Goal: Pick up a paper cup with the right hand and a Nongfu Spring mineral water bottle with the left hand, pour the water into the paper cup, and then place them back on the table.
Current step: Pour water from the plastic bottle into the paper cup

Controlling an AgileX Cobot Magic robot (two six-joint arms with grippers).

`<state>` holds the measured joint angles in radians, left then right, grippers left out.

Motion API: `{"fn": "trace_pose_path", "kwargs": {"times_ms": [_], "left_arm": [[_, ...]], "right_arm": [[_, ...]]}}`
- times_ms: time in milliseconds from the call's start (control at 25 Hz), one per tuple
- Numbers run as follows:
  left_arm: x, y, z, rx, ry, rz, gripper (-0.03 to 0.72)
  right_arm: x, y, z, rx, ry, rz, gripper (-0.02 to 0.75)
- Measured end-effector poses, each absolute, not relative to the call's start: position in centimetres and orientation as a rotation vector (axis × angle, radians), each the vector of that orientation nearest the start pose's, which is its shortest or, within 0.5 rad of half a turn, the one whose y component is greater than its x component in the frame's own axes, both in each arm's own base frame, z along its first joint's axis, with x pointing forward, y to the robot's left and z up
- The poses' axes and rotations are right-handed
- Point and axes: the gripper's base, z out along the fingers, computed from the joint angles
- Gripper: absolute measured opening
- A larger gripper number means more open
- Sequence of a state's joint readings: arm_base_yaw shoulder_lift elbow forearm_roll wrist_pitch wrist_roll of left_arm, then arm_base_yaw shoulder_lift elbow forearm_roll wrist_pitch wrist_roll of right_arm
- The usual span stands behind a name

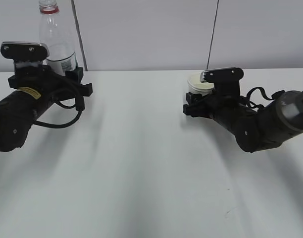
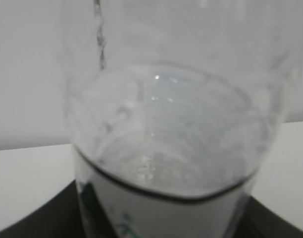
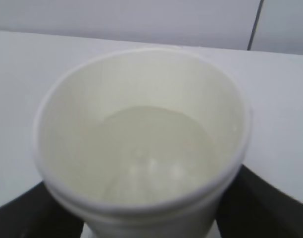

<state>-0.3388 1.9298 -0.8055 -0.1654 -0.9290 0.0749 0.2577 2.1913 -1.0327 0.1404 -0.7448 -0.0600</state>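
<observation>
While both arms lie low over table [image 1: 141, 163], left hand [image 1: 75, 79] pinches Nongfu Spring mineral water bottle [image 1: 56, 42] at label, upright, far left, water inside [image 2: 166, 134]. Right hand [image 1: 193, 105] pinches paper cup [image 1: 200, 84], upright, far right of centre; water in cup [image 3: 151, 148]. Bottle and cup well apart.

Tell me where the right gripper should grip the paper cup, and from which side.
Grip the paper cup around its side wall just under the rolled rim, coming in level from the right gripper side. It stands upright and tapers downward, so the rim should stop it slipping.
</observation>
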Motion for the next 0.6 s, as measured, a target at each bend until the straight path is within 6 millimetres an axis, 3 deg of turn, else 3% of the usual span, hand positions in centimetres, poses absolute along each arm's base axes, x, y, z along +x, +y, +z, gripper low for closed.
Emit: {"fn": "trace_pose_path", "kwargs": {"times_ms": [360, 600], "left_arm": [[35.7, -11.4, 13.1, 0.188, 1.703, -0.150, 0.395], [35.7, -11.4, 12.5, 0.192, 1.685, -0.148, 0.395]], "right_arm": [[41.1, 9.0, 7.3, -0.109, 1.863, 0.088, 0.518], [41.1, 8.9, 7.1, -0.108, 1.849, 0.086, 0.518]]}}
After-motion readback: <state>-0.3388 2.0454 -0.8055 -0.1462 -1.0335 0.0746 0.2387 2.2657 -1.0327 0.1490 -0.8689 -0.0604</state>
